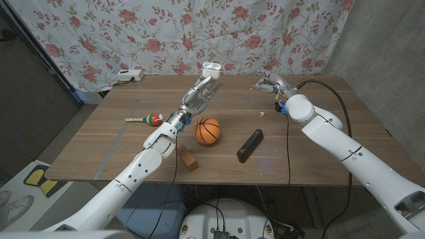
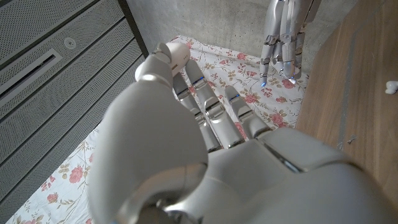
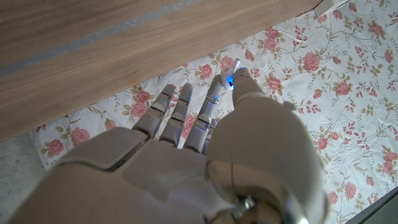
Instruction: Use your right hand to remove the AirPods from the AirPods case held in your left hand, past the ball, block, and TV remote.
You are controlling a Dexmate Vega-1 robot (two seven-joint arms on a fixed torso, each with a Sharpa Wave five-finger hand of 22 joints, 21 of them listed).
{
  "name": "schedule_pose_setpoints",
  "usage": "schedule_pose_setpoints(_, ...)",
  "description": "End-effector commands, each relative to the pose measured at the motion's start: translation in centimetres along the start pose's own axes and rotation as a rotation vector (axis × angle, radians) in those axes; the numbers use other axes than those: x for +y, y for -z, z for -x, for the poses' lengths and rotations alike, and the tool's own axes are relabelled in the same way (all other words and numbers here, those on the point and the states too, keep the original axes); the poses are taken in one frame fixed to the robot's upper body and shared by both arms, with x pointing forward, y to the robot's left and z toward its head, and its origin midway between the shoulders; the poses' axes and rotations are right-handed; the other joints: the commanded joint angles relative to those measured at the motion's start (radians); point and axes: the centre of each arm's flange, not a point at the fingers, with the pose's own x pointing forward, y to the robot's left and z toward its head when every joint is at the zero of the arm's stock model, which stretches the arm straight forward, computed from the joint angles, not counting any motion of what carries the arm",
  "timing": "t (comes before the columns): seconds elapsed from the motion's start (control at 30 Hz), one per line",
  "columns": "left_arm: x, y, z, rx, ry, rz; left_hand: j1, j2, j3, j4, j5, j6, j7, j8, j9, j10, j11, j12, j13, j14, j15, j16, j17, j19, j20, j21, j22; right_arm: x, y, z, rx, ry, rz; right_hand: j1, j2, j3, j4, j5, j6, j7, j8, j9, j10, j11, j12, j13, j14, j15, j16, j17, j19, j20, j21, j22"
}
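Observation:
My left hand (image 1: 198,93) is raised above the table's middle and grips a white AirPods case (image 1: 211,67) at its fingertips; the case (image 2: 177,53) shows past the fingers. My right hand (image 1: 268,83) hovers over the back right of the table, apart from the case, and pinches a small white AirPod (image 3: 236,63) between thumb and finger. Another small white AirPod (image 1: 261,113) lies on the wood below that hand. The orange ball (image 1: 207,131), the wooden block (image 1: 188,159) and the black TV remote (image 1: 250,145) lie nearer the front edge.
A colourful wooden rattle (image 1: 146,119) lies left of the ball. A white power strip (image 1: 128,76) sits at the table's back left corner. A floral cloth (image 1: 199,33) hangs behind the table.

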Motion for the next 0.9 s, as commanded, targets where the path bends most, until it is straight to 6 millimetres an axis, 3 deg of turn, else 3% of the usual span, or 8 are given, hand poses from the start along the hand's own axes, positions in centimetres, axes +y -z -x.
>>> schedule_pose_setpoints(0.03, -0.3, 0.3, -0.1, 0.002, 0.004, 0.003, 0.017, 0.025, 0.011, 0.004, 0.009, 0.006, -0.003, 0.004, 0.001, 0.008, -0.003, 0.004, 0.265, 0.012, -0.004, 0.004, 0.001, -0.004, 0.002, 0.003, 0.002, 0.9, 2.8, 0.0, 0.049, -0.009, 0.036, 0.002, 0.013, -0.003, 0.002, 0.002, 0.013, 0.0, -0.001, 0.001, 0.03, -0.027, 0.008, 0.002, 0.0, -0.179, -0.003, 0.005, 0.009, -0.001, 0.002, 0.003)
schedule_pose_setpoints(0.43, -0.4, 0.5, -0.1, -0.001, 0.0, 0.006, 0.017, 0.025, 0.011, 0.004, 0.008, 0.006, -0.001, 0.004, 0.001, 0.006, -0.003, 0.003, 0.265, 0.012, -0.005, 0.004, 0.002, -0.005, 0.002, 0.003, 0.002, 2.6, 5.3, 0.0, 0.094, -0.047, 0.081, 0.002, 0.014, -0.005, 0.003, 0.003, 0.017, 0.001, -0.002, 0.001, 0.029, -0.027, 0.01, 0.0, -0.002, -0.178, -0.006, 0.004, 0.011, 0.0, 0.002, 0.003)
schedule_pose_setpoints(0.9, -0.7, 0.7, -0.3, 0.002, 0.003, -0.003, 0.017, 0.025, 0.011, 0.004, 0.008, 0.005, -0.003, 0.004, 0.002, 0.008, -0.003, 0.005, 0.267, 0.011, -0.005, 0.003, 0.002, -0.006, 0.003, 0.004, 0.002, 3.2, 6.8, 0.5, 0.126, -0.053, 0.078, 0.004, 0.014, -0.007, 0.002, 0.004, 0.019, -0.001, -0.004, 0.002, 0.028, -0.027, 0.015, 0.0, -0.005, -0.179, -0.011, 0.004, 0.012, -0.002, 0.001, 0.003)
